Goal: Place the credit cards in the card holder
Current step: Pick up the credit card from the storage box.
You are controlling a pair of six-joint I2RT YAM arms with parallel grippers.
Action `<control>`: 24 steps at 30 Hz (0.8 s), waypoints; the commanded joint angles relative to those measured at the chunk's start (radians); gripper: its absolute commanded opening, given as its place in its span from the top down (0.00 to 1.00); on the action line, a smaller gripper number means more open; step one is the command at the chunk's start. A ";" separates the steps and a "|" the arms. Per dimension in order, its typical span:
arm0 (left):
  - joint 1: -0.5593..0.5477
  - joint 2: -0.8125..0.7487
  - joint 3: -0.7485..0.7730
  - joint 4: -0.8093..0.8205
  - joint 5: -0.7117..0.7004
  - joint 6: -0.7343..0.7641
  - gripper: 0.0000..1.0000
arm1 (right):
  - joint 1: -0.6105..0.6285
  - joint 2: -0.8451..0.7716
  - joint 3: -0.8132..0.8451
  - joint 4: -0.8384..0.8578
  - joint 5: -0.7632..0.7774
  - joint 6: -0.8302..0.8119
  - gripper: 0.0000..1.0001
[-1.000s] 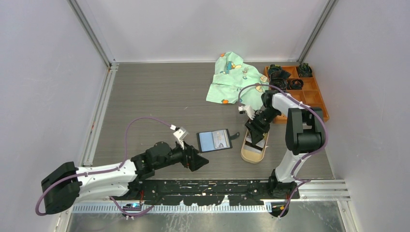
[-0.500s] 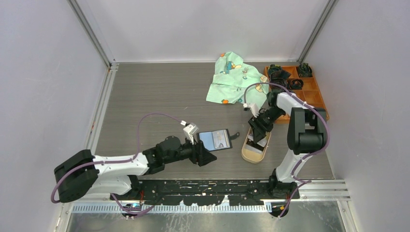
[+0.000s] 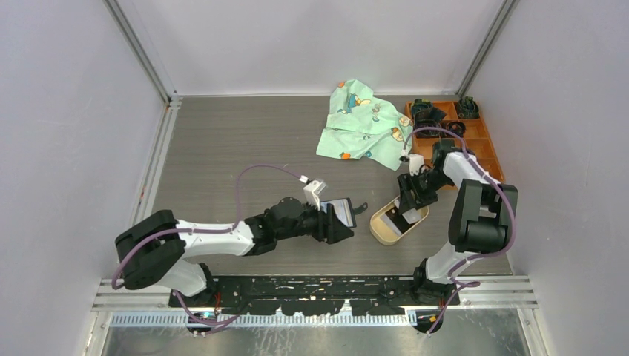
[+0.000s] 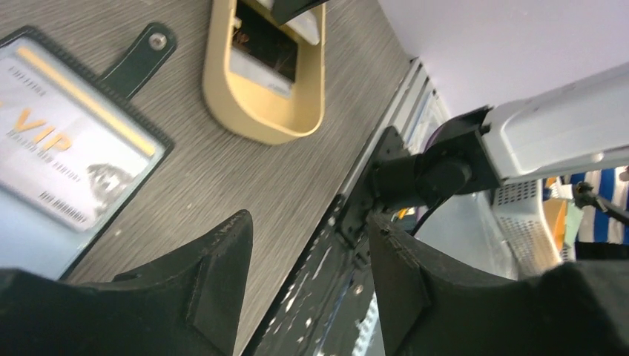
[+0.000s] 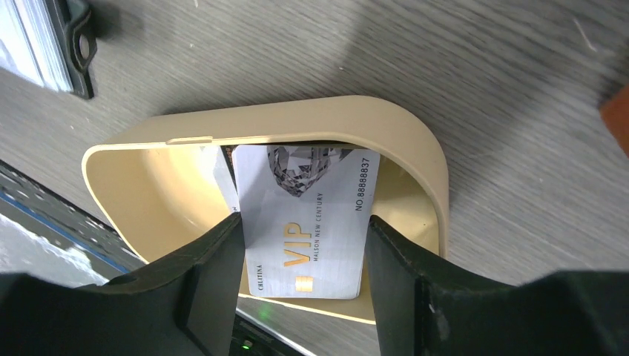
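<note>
Over the tan tray (image 5: 415,170) on the right side of the table (image 3: 222,148), the white credit card (image 5: 308,215) hangs with the tray rim curving close around its far end. So not much slack there, and the tray sits near the table's front rail (image 4: 326,297). At least one more card (image 4: 256,70) lies in the tray underneath.

The right gripper (image 5: 303,222) has that white card pinched by its two long edges, so it's closed to about card width with a finger tight on each side.

The card holder (image 3: 345,211) lies open and flat just left of the tray, snap tab (image 4: 137,63) pointing toward it, also close to the front edge. The left gripper (image 4: 305,222) is at the holder's near right corner. Its jaws are partly spread with nothing between them, just tabletop and rail showing through. Bare tabletop stretches left and back from there.

Readable stuff on the held card: "VIP" in gold, "MALSON NEW CENTURY", "NO 88888837", "CHLITINA". The pale card in the holder (image 4: 67,156) also says "VIP", but the small print is too blurry.

Further back are a green printed cloth (image 3: 362,127) and an orange compartment box (image 3: 475,148).
</note>
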 commanded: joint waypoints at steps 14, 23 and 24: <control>-0.132 0.405 0.471 -0.059 -0.302 -0.459 0.39 | -0.126 -0.029 0.029 -0.091 -0.249 -0.004 0.63; -0.132 0.551 0.575 -0.028 -0.437 -0.546 0.38 | -0.137 -0.015 0.046 -0.125 -0.281 -0.081 0.62; -0.133 0.563 0.578 -0.018 -0.450 -0.559 0.38 | -0.138 -0.014 0.047 -0.131 -0.286 -0.084 0.62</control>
